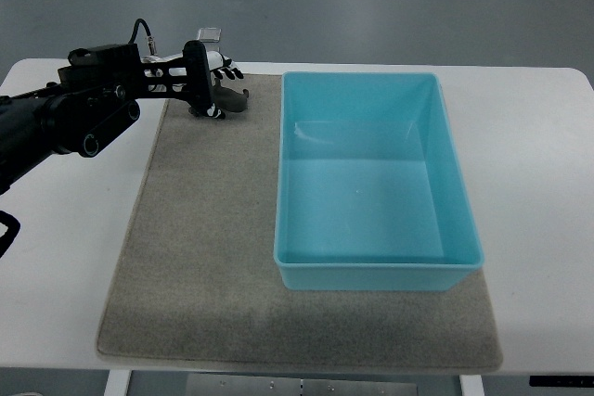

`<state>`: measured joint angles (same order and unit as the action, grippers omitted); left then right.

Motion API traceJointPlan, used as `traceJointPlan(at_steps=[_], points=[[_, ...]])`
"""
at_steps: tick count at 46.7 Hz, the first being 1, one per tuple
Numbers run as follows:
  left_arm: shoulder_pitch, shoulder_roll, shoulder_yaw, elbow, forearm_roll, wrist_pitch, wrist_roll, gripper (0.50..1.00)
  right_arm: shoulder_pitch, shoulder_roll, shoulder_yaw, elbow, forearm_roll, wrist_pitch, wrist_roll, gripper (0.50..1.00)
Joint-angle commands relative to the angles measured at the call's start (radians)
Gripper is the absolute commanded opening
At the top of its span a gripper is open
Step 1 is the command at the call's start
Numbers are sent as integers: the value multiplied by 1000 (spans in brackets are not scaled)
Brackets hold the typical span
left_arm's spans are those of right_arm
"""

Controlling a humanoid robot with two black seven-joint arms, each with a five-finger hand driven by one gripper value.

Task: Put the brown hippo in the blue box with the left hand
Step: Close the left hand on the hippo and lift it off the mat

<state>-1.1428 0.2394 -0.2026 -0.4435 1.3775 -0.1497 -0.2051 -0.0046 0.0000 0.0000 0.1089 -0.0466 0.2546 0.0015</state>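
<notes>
My left black jointed robotic hand (212, 81) at the far left corner of the grey felt mat (213, 257), fingers still open at a small dark brown hippo toy (232, 99), empty light-blue rectangular plastic box (371, 271) just right, on white table (529, 183).

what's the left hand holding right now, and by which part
It cannot be told. The left hand sits over a dark shape at the mat's far edge; a grip is not visible. The blue box is empty.
</notes>
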Motion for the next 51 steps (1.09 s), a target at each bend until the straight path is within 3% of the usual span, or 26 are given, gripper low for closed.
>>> traceJointPlan(at_steps=[1, 7, 10, 15, 29, 33, 35, 51], points=[[0, 0, 5, -1, 0, -1, 0, 771, 0, 0, 0, 0, 1, 0, 0, 936], [-2, 0, 29, -1, 0, -1, 0, 696, 0, 0, 0, 0, -1, 0, 0, 936], [-2, 0, 32, -1, 0, -1, 0, 615, 0, 0, 0, 0, 1, 0, 0, 936], [-2, 0, 32, -1, 2, -1, 0, 585, 0, 0, 0, 0, 1, 0, 0, 936], [-3, -2, 32, -1, 0, 1, 0, 572, 0, 0, 0, 0, 1, 0, 0, 936], [-3, -2, 31, 0, 0, 2, 0, 542, 0, 0, 0, 0, 1, 0, 0, 936], [-3, 0, 31, -1, 0, 2, 0, 500, 0, 0, 0, 0, -1, 0, 0, 936], [-8, 1, 25, -3, -9, 2, 0, 500, 0, 0, 0, 0, -1, 0, 0, 936]])
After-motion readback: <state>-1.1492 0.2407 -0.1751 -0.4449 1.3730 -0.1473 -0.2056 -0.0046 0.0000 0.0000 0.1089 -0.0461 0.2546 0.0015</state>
